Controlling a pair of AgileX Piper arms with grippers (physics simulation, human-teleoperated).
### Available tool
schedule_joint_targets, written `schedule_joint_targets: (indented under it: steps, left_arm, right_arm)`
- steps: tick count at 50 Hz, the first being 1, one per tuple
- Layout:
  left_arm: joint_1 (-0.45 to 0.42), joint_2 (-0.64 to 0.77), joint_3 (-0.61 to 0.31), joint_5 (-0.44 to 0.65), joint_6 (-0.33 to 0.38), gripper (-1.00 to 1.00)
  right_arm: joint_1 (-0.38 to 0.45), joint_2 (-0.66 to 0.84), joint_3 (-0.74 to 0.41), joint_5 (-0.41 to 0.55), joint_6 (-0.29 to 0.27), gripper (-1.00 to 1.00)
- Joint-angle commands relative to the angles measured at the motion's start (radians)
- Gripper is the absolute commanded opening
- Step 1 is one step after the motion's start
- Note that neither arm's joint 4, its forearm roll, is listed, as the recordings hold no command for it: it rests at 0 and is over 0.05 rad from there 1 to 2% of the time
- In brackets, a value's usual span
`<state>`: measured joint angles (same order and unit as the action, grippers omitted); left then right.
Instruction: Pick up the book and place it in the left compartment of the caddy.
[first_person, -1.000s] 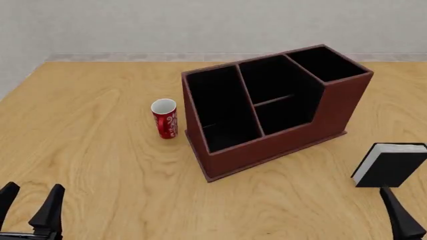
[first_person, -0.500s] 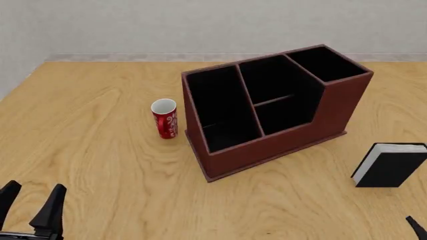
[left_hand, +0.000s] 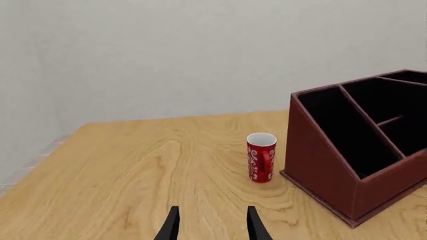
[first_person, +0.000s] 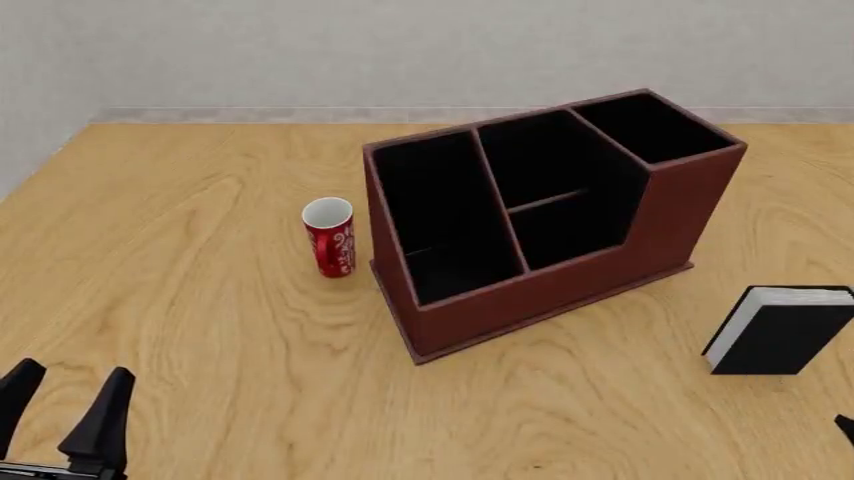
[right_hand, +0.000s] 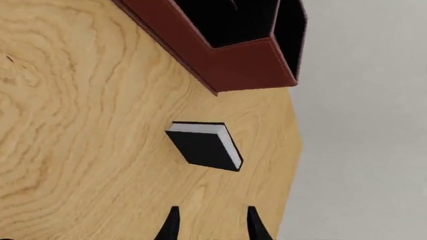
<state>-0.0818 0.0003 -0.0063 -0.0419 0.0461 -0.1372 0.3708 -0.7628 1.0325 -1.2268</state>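
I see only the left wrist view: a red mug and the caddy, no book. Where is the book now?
Observer: The book stands on the table, to the right of the caddy and apart from it.
Operator: Does the right gripper hold it?
Observer: No. The right gripper is open and short of the book, with nothing between its fingers.
Operator: Where are the pages?
Observer: In the front view, white page edges show on its top and left side.

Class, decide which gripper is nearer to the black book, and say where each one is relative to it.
Right. The right gripper is open, close in front of the book. The left gripper sits at the table's opposite near corner, far to the book's left.
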Motion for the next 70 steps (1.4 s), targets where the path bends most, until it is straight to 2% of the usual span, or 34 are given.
schedule_joint_targets:
  steps: [1, 2, 3, 4, 6, 8, 13, 21, 28, 36, 49, 70]
  left_arm:
    - [0.001, 0.0, -0.004, 0.0, -0.005, 1.0]
    - [0.001, 0.0, -0.004, 0.0, -0.007, 1.0]
    - [0.001, 0.0, -0.004, -0.001, -0.006, 1.0]
    - [0.002, 0.0, -0.004, -0.003, -0.005, 1.0]
    - [0.007, 0.0, 0.0, -0.004, -0.008, 1.0]
    - [0.006, 0.0, 0.001, -0.004, -0.006, 1.0]
    - [0.011, 0.0, -0.003, -0.003, -0.002, 1.0]
    - [0.017, 0.0, -0.009, 0.002, 0.001, 1.0]
    - [0.015, 0.0, -0.014, 0.006, 0.006, 1.0]
    - [0.021, 0.0, -0.007, 0.002, 0.007, 1.0]
    - [0.034, 0.0, 0.001, -0.007, 0.0, 1.0]
    - [0.054, 0.0, 0.006, 0.008, 0.0, 1.0]
  right_arm:
    - [-0.046, 0.112, 0.016, -0.093, -0.114, 1.0]
    - [-0.044, 0.117, 0.019, -0.098, -0.12, 1.0]
    - [-0.068, 0.122, 0.052, -0.131, -0.163, 1.0]
    - [-0.072, 0.127, 0.062, -0.147, -0.177, 1.0]
    - [-0.058, 0.156, 0.045, -0.164, -0.156, 1.0]
    - [-0.09, 0.169, 0.088, -0.21, -0.21, 1.0]
    - [-0.112, 0.227, 0.116, -0.292, -0.248, 1.0]
    - [-0.125, 0.303, 0.136, -0.381, -0.294, 1.0]
    - [-0.133, 0.368, 0.131, -0.436, -0.314, 1.0]
    - [-0.154, 0.419, 0.159, -0.502, -0.373, 1.0]
    - [-0.164, 0.48, 0.172, -0.563, -0.425, 1.0]
    - [-0.187, 0.67, 0.166, -0.728, -0.457, 1.0]
